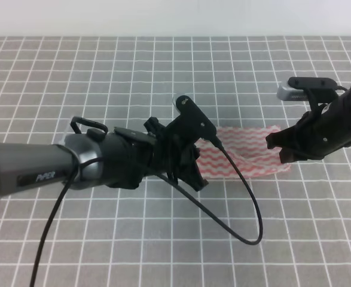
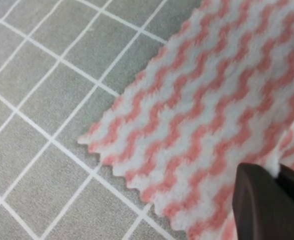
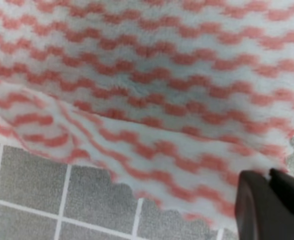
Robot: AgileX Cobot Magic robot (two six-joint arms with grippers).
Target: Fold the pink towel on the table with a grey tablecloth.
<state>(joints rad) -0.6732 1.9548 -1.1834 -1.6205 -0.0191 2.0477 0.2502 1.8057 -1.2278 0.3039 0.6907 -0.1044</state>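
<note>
pink towel [image 1: 247, 154] right of frame centre on grey worktop [image 1: 163, 72]. left gripper [image 1: 193, 173] pinching its left edge, right gripper [image 1: 281, 150] pinching right edge, cloth sagging between.

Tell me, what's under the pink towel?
The pink towel lies on the grey tablecloth; its white grid shows all around. Whatever sits directly beneath is covered, so I can't tell.
</note>
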